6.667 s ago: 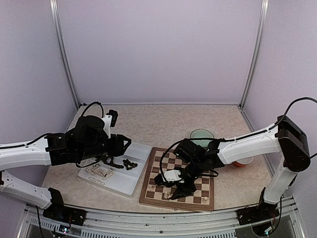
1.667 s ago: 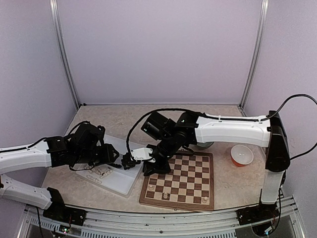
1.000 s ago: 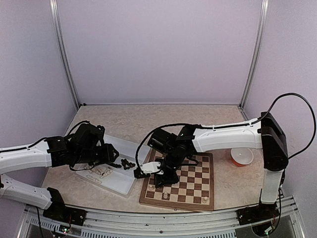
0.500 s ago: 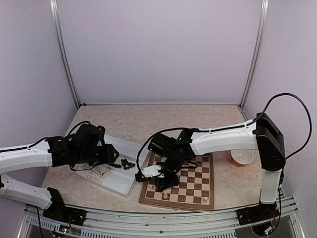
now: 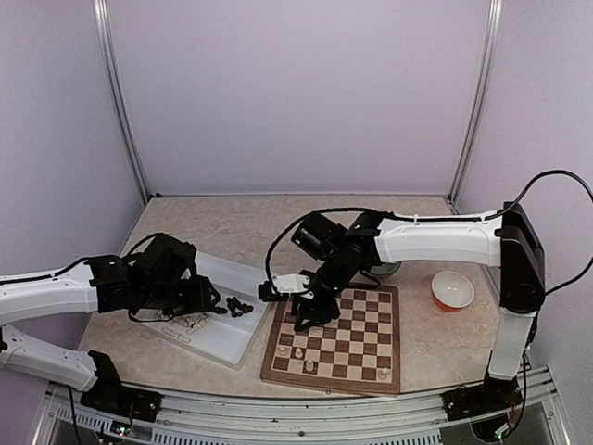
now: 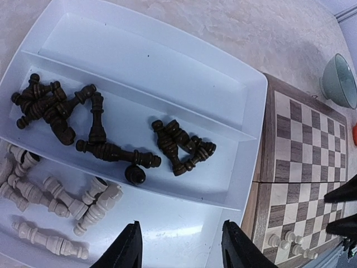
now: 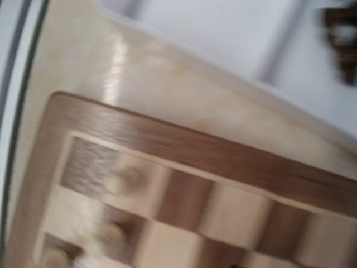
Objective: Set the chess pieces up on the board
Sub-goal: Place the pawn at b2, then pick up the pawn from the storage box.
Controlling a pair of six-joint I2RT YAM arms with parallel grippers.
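Board (image 5: 371,345): flat, just right of tray, near side of scene.
Tray (image 5: 232,341): white, divided, long side along board's left rim.
Dark pieces (image 6: 100,146): lying in tray's middle compartment, one heap at its left end, one cluster right of centre, strays between.
Cream pieces (image 6: 53,201): lying loose in tray's near compartment, left part.
Pieces on board (image 6: 281,241): a few cream ones upright at near-left corner, one more at near-right corner.
Left gripper (image 6: 184,248): released, jaws half open, nothing between; above tray's near compartment, right of cream heap.
Right gripper (image 5: 301,320): over board's left side, just far of the near-left cream ones; tips apart in left wrist view, nothing gripped.
Right wrist view: blurred, board rim and corner squares with cream pieces, table, part of tray with dark pieces.
Green bowl (image 5: 384,269): just past board's far edge.
Orange bowl (image 5: 451,290): right of board.
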